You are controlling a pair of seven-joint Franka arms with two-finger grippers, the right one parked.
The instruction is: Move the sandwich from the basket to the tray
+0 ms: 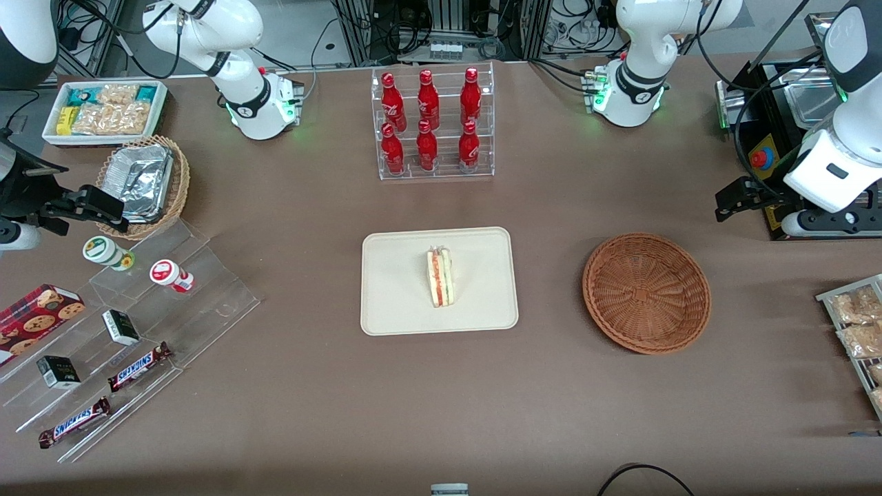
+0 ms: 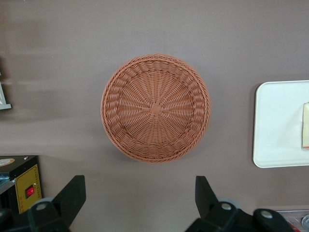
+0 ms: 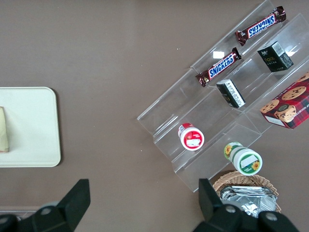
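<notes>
The sandwich (image 1: 439,277), a pale wedge with red, orange and green layers on its cut edge, lies on the cream tray (image 1: 393,310) at mid-table. The round reddish-brown wicker basket (image 1: 646,293) sits beside the tray toward the working arm's end and holds nothing. My left gripper (image 1: 729,201) hangs high above the table, farther from the front camera than the basket and apart from it. In the left wrist view the gripper (image 2: 139,198) is open with only bare tablecloth between its fingers, while the basket (image 2: 155,107), the tray (image 2: 277,125) and a strip of the sandwich (image 2: 305,125) show below it.
A clear rack of red bottles (image 1: 432,124) stands farther back than the tray. A black box with a red button (image 1: 761,160) and a rack of snack packets (image 1: 854,331) sit at the working arm's end. Acrylic steps with snacks (image 1: 138,324) fill the parked arm's end.
</notes>
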